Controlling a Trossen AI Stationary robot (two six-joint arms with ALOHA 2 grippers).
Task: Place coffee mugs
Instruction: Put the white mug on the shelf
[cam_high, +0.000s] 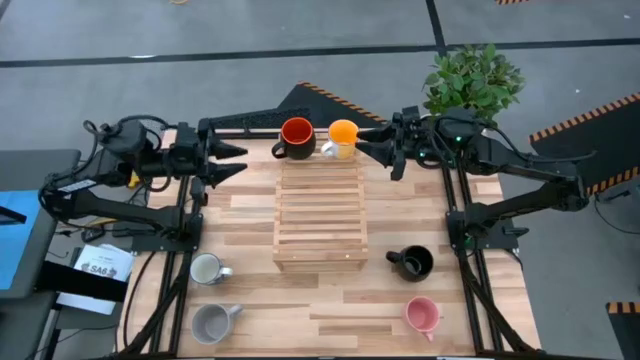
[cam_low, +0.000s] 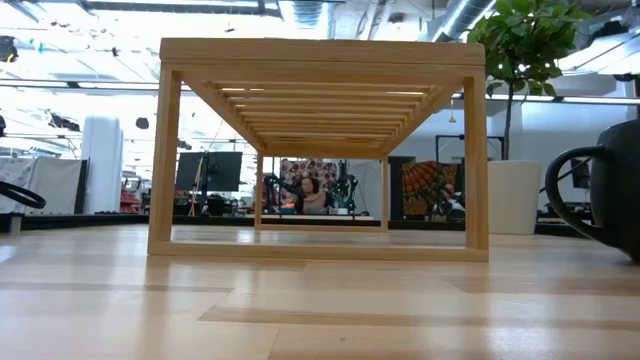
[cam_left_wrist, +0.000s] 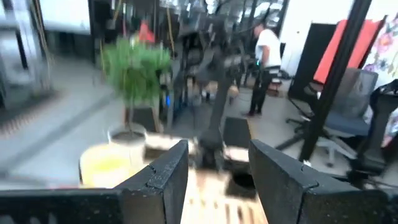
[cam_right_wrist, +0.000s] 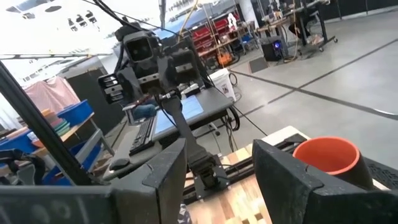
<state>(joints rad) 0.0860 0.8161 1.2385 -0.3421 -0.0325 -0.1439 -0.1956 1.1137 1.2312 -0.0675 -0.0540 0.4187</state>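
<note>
Mugs (cam_high: 297, 133): six, two atop one wooden rack (cam_high: 320, 215).

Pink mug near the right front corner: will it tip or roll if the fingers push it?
The pink mug stands upright, mouth up, on the wood table, so it probably slides rather than rolls. Its side handle may make it spin. It looks glazed, likely slippery and breakable.

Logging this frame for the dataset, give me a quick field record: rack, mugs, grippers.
rack: wooden slatted rack at table centre
on rack, far end: red-orange mug, yellow-orange mug
on table, left of rack: white mug, grey mug
on table, right of rack: black mug, pink mug
left gripper: open, empty, beside the red-orange mug
right gripper: open, empty, beside the yellow-orange mug
</note>
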